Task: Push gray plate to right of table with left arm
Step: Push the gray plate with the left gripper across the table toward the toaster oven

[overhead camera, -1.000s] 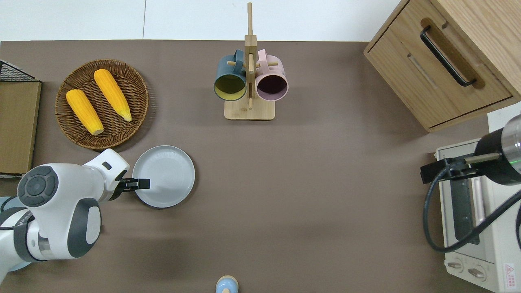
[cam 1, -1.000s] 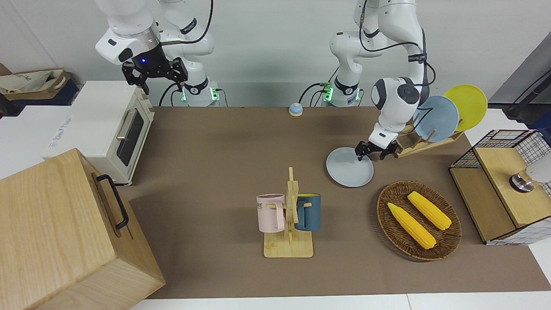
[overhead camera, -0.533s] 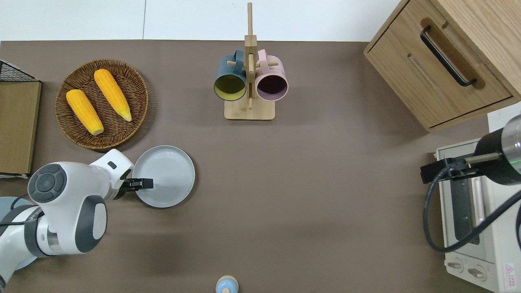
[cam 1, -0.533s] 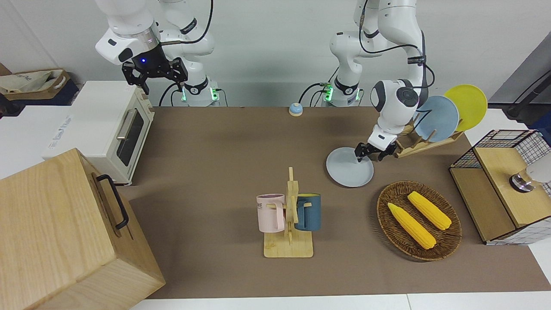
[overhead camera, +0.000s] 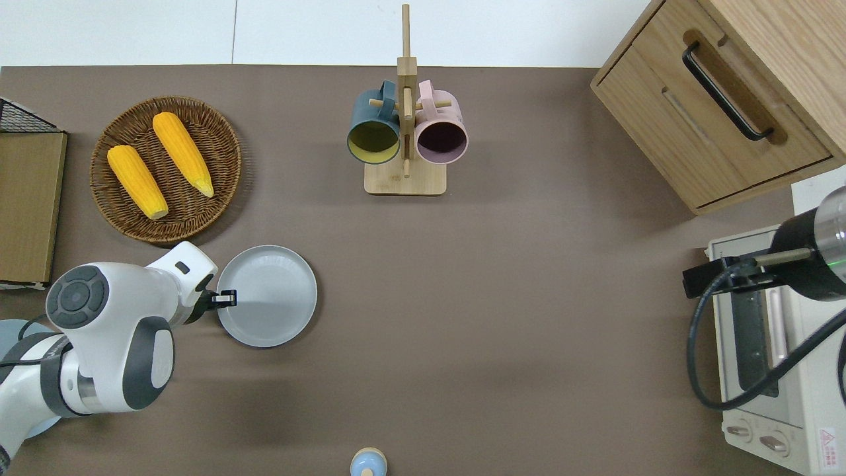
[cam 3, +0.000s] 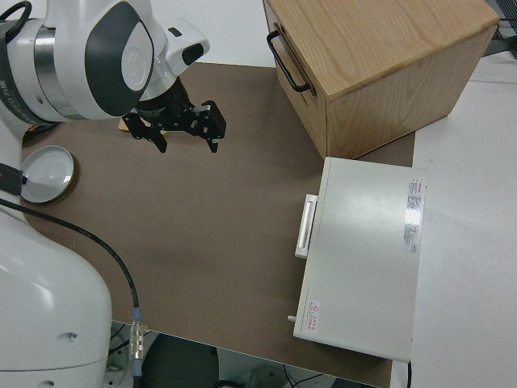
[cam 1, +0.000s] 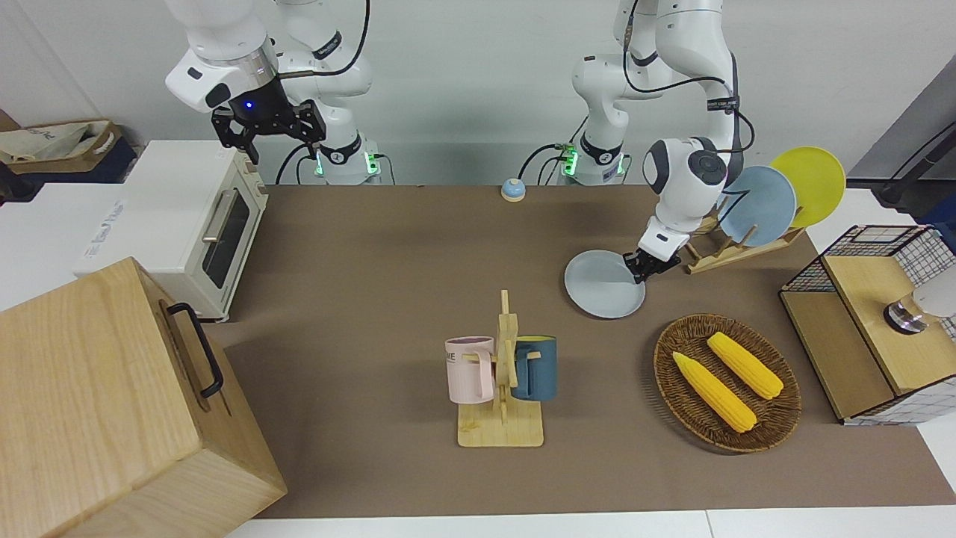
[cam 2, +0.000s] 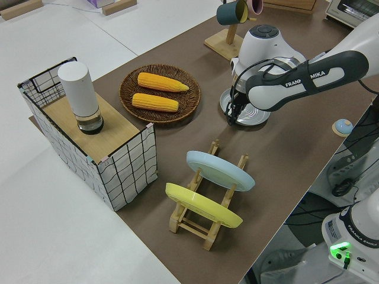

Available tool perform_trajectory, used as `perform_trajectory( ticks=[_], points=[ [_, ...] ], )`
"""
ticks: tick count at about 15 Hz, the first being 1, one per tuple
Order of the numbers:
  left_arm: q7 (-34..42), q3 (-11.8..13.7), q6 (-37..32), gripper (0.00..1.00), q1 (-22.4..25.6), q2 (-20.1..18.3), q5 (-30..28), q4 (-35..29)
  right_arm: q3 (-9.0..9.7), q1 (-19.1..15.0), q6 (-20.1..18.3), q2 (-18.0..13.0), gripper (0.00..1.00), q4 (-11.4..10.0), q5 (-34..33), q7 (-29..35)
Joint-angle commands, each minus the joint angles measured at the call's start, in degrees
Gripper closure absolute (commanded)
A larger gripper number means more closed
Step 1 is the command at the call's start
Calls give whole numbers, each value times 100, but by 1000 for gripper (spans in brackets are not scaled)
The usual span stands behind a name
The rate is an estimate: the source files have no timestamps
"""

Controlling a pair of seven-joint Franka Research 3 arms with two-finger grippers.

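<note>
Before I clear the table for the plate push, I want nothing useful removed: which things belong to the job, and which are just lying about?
In the job:
- gray plate
- left gripper, at the plate's rim
- table

Lying about:
- basket with two corn cobs
- mug stand
- wooden rack
- toaster oven
- right arm, parked

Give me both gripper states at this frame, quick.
Left gripper: shut, holding the gray plate's rim on the left arm's side.
Right gripper: open, holding nothing, arm parked.
</note>
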Motion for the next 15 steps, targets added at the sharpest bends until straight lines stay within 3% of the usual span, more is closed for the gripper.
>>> perform_trajectory(
  ticks=[1, 8, 15],
  points=[
    [55, 49, 147, 1000, -96, 36, -44, -86, 92, -107, -89, -14, 17, 53, 25, 75],
    [-190, 32, 366, 1000, -569, 185, -324, -86, 92, -115, -89, -14, 17, 53, 25, 75],
    [-2052, 41, 463, 1000, -1896, 265, -378, 11, 92, -107, -89, -14, 17, 53, 25, 75]
  ],
)
